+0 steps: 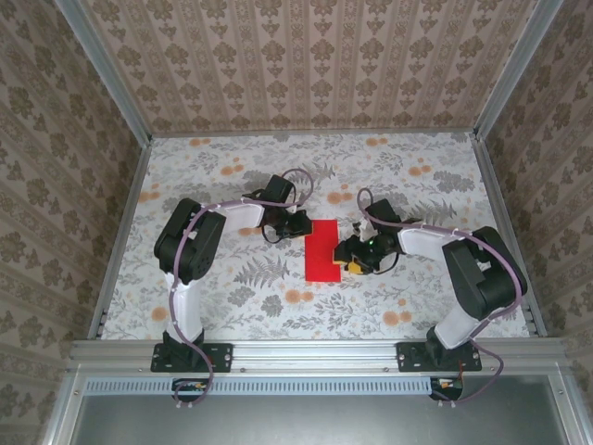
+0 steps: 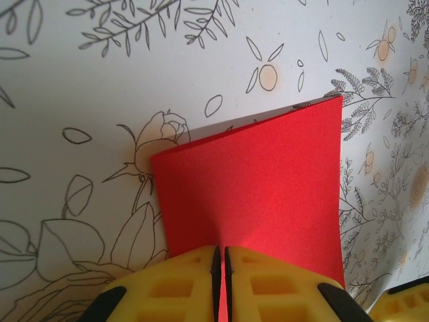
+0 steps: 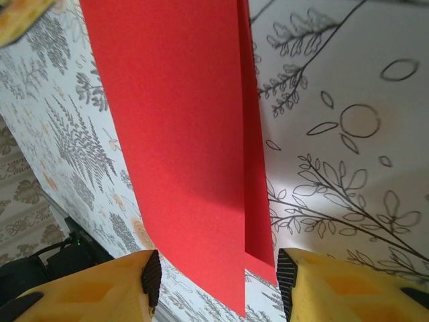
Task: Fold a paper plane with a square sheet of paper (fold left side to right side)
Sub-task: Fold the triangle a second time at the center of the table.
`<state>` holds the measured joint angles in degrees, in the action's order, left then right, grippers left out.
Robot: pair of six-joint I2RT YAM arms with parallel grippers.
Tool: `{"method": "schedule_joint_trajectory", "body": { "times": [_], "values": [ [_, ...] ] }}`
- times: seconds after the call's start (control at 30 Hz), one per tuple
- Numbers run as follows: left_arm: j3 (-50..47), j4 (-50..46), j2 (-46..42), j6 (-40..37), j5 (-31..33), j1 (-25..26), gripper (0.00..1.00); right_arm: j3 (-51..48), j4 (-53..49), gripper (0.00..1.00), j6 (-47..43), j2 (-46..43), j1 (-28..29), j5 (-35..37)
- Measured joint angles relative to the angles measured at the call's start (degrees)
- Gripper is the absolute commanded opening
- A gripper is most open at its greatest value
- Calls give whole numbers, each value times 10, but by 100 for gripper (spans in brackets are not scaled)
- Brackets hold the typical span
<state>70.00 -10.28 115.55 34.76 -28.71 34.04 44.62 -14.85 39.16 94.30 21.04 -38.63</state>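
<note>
The square sheet of paper [image 1: 322,248] is bright red and lies folded in half as a tall narrow rectangle on the flowered tabletop between the arms. My left gripper [image 1: 301,223] is at its upper left edge. In the left wrist view the gripper [image 2: 221,258] is shut on the paper [image 2: 268,181], with red showing in the slit between the jaws. My right gripper [image 1: 355,255] is at the sheet's right side. In the right wrist view this gripper [image 3: 218,278] is open, its pads [image 3: 151,275] straddling the paper's [image 3: 181,134] near end. The top layer sits offset from the lower one.
Patterned walls close off the back and both sides, with aluminium rails [image 1: 315,350] along the near edge. The tabletop [image 1: 417,176] shows orange flower blotches. Both arm bases [image 1: 190,357] stand at the near rail. A black cable [image 3: 40,258] lies near the right gripper.
</note>
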Motion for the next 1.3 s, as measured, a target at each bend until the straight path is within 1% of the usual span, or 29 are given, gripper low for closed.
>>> {"method": "schedule_joint_trajectory", "body": {
  "times": [0.2, 0.4, 0.53, 0.6, 0.67, 0.8, 0.87, 1.03, 1.13, 1.3],
  "values": [
    [0, 0, 0, 0, 0, 0, 14, 2, 11, 49, 11, 19, 8, -9],
    [0, 0, 0, 0, 0, 0, 14, 3, 39, 43, 26, 26, 10, -14],
    [0, 0, -1, 0, 0, 0, 16, 3, 59, 43, 33, 27, 10, -15],
    [0, 0, -2, -1, -1, 0, 21, 3, 65, 43, 33, 27, 9, -15],
    [0, 0, -7, -6, -1, 1, 30, 4, 73, 43, 33, 27, 5, -15],
    [-12, 0, -40, -23, 3, 0, 41, 16, 83, 42, 33, 37, -3, -18],
    [-25, -1, -73, -36, 8, 0, 47, 32, 85, 42, 34, 49, -7, -19],
    [-81, 0, -183, -66, 26, 6, 55, 78, 84, 42, 32, 66, -9, -21],
    [-118, -5, -236, -88, 46, 32, 60, 103, 82, 40, 30, 79, -11, -22],
    [-150, -37, -280, -120, 94, 118, 66, 125, 65, 38, 28, 94, -14, -21]
  ]
}}
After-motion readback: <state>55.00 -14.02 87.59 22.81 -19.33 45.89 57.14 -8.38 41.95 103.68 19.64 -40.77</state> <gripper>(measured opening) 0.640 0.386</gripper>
